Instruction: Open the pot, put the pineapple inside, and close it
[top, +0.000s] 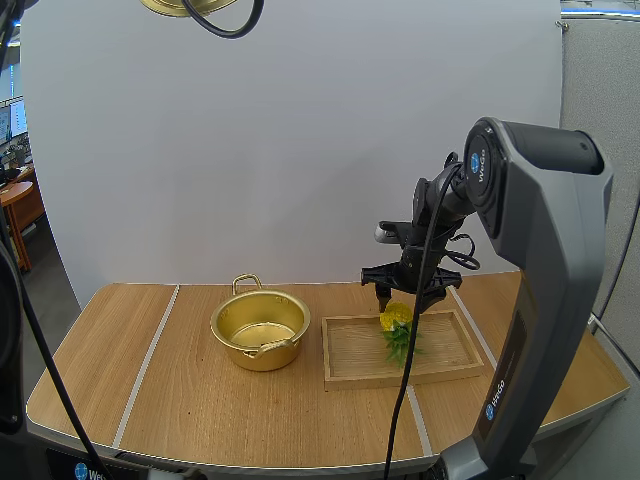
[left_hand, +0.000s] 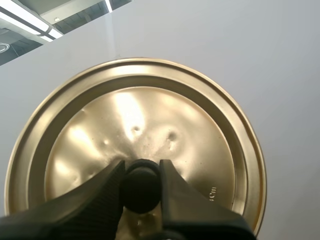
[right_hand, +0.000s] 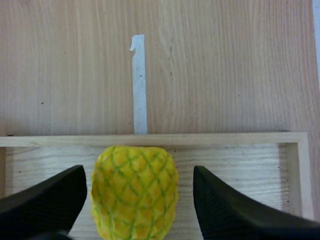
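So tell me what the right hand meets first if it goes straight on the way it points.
Most likely the pineapple, which lies in the wooden tray directly between the right hand's open fingers.

A wooden tray (top: 350, 362) lies on the tape-striped table (top: 220, 405).

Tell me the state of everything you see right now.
Gold metal pot: open, empty.
Round gold lid: off the pot, held by its black knob.
Left claw: shut on the lid's knob.
Yellow pineapple: lying in the tray, ungripped.
Shallow wooden tray: holds the pineapple.
Right claw: open, fingers either side of the pineapple.
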